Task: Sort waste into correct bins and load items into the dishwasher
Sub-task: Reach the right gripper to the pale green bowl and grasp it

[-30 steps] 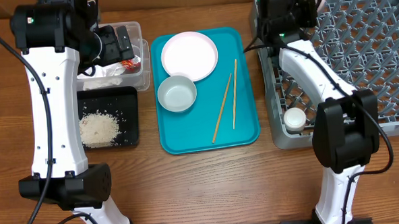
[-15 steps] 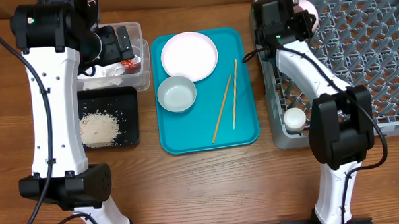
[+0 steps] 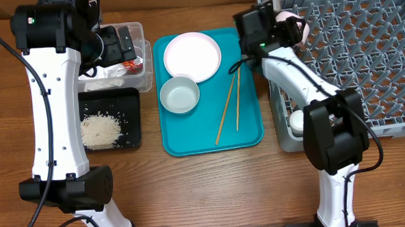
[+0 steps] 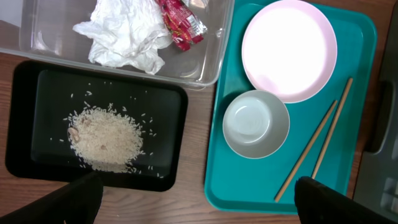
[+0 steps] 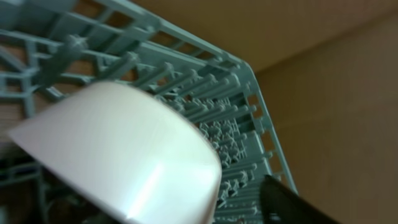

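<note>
The pinkish-white bowl [image 5: 124, 155] sits tipped, not level, at the far-left corner of the grey dish rack [image 3: 371, 51], its smooth, glossy outer wall turned toward the right wrist camera and its mouth facing away from it. The right gripper [image 3: 279, 29] is close against the bowl; only 1 dark finger shows, so whether it grips cannot be told. A small white cup [image 3: 299, 121] stands in the rack's near-left part. On the teal tray [image 3: 190, 134] the 2 chopsticks [image 3: 226, 110] lie side by side, long axes running near to far and leaning slightly right, beside the pale pink plate [image 3: 192, 56] and the upright grey-white bowl [image 3: 180, 94]. The clear tub [image 3: 146, 71] holds the crumpled napkin [image 4: 124, 37] and red wrapper [image 4: 180, 22]; the black tray [image 4: 161, 124] holds a heap of rice [image 4: 102, 140]. The left gripper [image 4: 199, 202] hangs above them, jaws spread wide and empty.
</note>
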`<state>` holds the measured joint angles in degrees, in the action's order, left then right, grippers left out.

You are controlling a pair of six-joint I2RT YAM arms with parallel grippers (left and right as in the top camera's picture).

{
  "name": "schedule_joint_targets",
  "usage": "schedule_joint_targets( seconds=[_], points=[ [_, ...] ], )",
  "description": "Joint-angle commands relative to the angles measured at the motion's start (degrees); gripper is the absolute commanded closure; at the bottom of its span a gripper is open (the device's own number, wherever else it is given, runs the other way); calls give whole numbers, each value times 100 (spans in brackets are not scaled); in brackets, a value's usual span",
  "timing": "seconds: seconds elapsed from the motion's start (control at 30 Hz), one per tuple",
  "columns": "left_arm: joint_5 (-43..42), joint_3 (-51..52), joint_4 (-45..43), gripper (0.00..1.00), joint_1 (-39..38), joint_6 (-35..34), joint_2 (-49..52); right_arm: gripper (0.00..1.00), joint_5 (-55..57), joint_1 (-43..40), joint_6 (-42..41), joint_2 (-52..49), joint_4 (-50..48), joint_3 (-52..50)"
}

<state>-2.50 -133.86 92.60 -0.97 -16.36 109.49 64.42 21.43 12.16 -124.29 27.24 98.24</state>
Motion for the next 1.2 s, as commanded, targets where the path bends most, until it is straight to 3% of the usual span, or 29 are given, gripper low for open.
schedule_joint_targets(
  seconds=[0.0, 0.3, 0.37, 0.57, 0.7, 0.8, 0.97, 1.07, 1.17],
  points=[
    [59, -48, -7, 0, 35, 50, -118, 27, -26, 155, -46, -28, -24, 39],
    [59, -48, -7, 0, 31, 50, -118, 18, -57, 621, -212, 96, 337, 52],
    [59, -48, -7, 0, 31, 50, -118, 17, -588, 730, -459, 251, 625, 61],
    [59, -48, -7, 0, 31, 50, -118, 17, -4586, 728, -1768, 765, 1611, 212],
    [59, -48, -7, 0, 31, 50, -118, 23, -7917, 586, -1996, 800, 1604, 208],
    [59, -48, -7, 0, 31, 50, -118, 27, -9084, 577, -1998, 780, 1591, 146],
    [59, -48, -7, 0, 31, 50, -118, 36, -8977, 776, -2605, 693, 1478, -68],
    [59, -48, -7, 0, 31, 50, -118, 39, -8371, 922, -3469, 518, 1451, -118],
    [59, -48, -7, 0, 31, 50, -118, 48, -7722, 1049, -4183, 345, 1484, -155]
  ],
)
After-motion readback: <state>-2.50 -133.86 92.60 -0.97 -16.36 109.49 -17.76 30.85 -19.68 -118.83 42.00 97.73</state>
